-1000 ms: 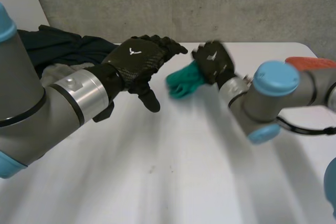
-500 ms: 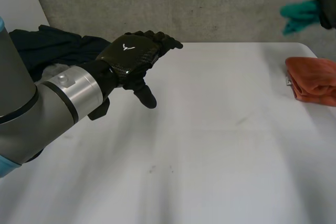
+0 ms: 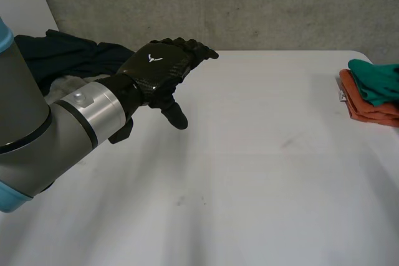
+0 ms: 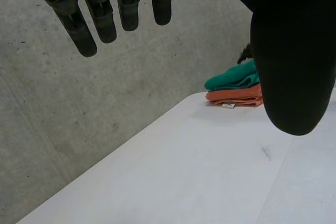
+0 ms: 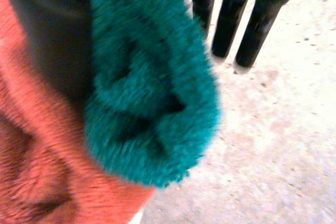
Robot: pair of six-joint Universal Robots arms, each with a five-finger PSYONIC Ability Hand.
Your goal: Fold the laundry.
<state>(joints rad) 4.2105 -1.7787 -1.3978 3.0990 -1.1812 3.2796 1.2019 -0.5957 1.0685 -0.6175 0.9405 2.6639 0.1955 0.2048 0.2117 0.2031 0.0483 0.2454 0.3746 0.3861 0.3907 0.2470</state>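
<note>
A folded teal cloth lies on top of a folded orange cloth at the table's far right edge. In the right wrist view the teal cloth is still between my right hand's thumb and its opening fingers, over the orange cloth. My left hand hovers open above the table's left part, palm down, holding nothing. Its straight fingers point toward the wall, with the teal cloth and orange cloth stacked far beyond them.
A heap of dark laundry with a pale piece in it lies at the back left, behind my left arm. The white table ends at a concrete wall.
My right hand carried the teal cloth from the table's middle off to the far right, laid it on the orange cloth and is opening its fingers. The left hand barely moved.
</note>
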